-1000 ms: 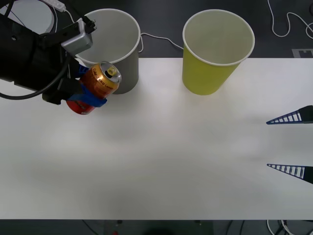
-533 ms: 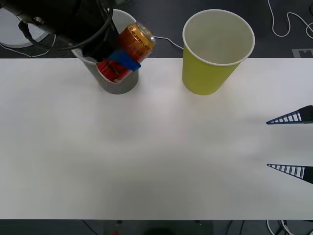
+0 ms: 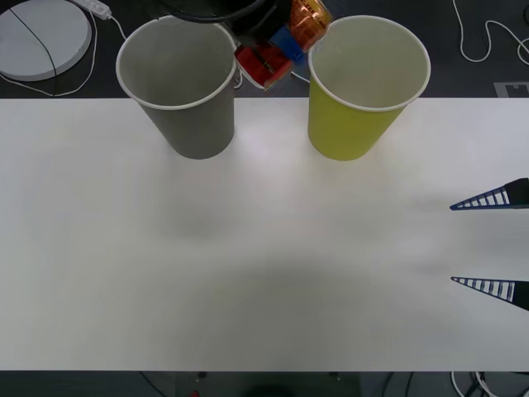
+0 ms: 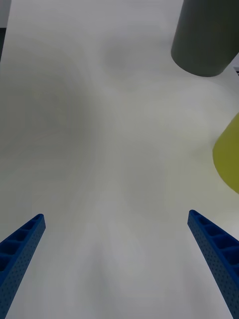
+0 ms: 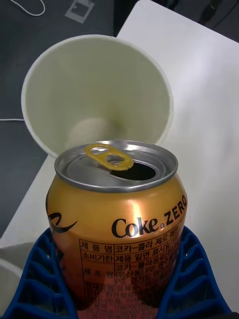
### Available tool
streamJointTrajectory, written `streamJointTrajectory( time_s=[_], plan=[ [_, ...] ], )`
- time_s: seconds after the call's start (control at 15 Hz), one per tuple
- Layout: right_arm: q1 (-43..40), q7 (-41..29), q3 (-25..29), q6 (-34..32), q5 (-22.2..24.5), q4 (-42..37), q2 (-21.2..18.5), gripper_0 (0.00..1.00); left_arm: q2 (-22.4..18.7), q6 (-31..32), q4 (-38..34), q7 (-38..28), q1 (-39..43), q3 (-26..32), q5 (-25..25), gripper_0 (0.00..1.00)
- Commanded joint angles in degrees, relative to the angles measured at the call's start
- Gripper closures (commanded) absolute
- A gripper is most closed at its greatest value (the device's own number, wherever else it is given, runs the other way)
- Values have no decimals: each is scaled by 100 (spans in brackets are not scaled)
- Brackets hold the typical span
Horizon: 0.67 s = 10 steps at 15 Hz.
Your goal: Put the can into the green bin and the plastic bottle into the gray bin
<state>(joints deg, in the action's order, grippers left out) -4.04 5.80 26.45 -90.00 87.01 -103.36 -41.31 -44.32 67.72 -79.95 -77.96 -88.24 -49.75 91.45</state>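
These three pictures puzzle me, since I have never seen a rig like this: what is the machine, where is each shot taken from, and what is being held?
It is a two-armed robot at a white table. One picture looks down from above the arms. The other two come from cameras on the wrists. The left end effector is raised at the far edge, its blue fingers shut on the can, an opened Coke Zero, close to the green bin rim. The gray bin stands beside the green one. The right end effector waits open at the table's right side, holding nothing.
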Motion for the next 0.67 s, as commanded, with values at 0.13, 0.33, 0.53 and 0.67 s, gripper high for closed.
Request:
streamJointTrajectory(
  time_s=[0.13, 0.33, 0.53, 0.67],
  plan=[
    [0, 0, 0, 0, 0, 0, 0, 0, 828, -268, 1165, 0, -545, -255, 101, 99],
    [0, 0, 0, 0, 0, 0, 0, 0, 1514, -514, 2106, 9, -879, -263, 216, 100],
    [0, 0, 0, 0, 0, 0, 0, 0, 2112, -637, 2862, 9, -1186, -255, 409, 100],
    [0, 0, 0, 0, 0, 0, 0, 0, 2516, -760, 3266, 9, -1336, -263, 717, 100]
  ],
)
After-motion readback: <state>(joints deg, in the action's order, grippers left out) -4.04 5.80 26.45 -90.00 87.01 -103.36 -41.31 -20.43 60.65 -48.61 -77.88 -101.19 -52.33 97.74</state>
